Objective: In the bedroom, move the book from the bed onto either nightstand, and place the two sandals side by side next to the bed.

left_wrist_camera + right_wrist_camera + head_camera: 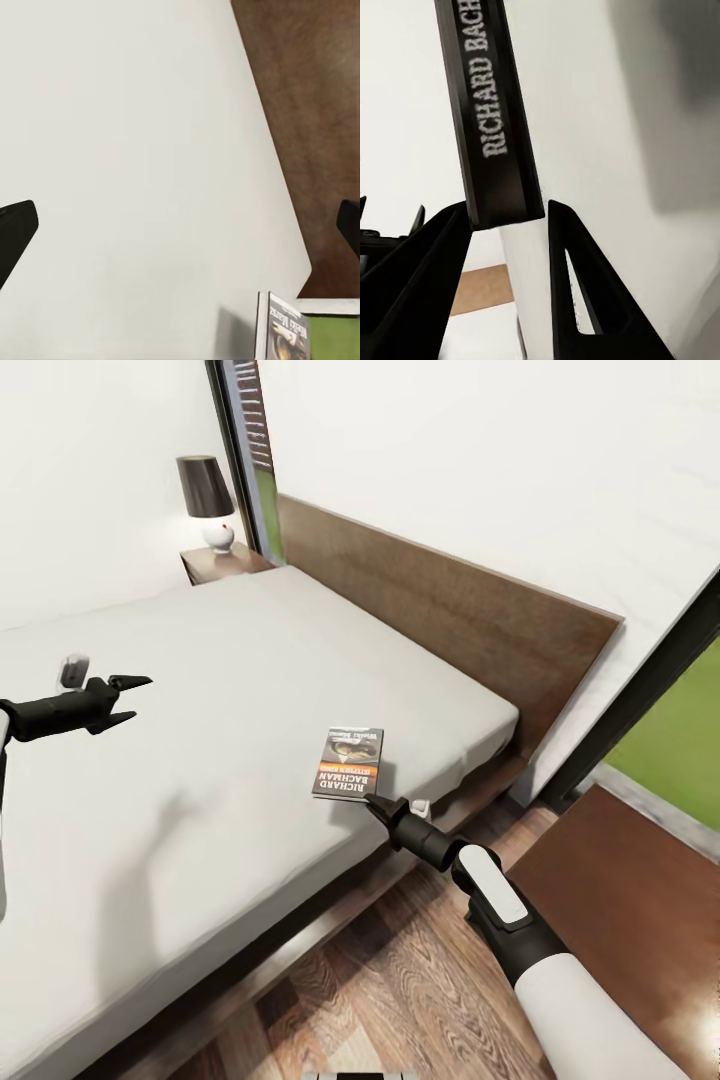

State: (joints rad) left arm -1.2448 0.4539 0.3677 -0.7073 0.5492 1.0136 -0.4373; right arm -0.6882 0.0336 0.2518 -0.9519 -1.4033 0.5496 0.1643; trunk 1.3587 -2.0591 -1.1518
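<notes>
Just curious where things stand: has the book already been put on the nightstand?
No, the book is held in the right gripper above the grey mattress near the edge, far from the nightstand with the lamp.

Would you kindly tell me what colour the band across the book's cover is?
Orange, on the book's dark cover; the head view shows it best.

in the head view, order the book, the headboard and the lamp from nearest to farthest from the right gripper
From the right gripper:
1. book, above the mattress edge, held between the jaws.
2. headboard, behind the bed along the wall.
3. lamp, on the far nightstand in the corner.
</notes>
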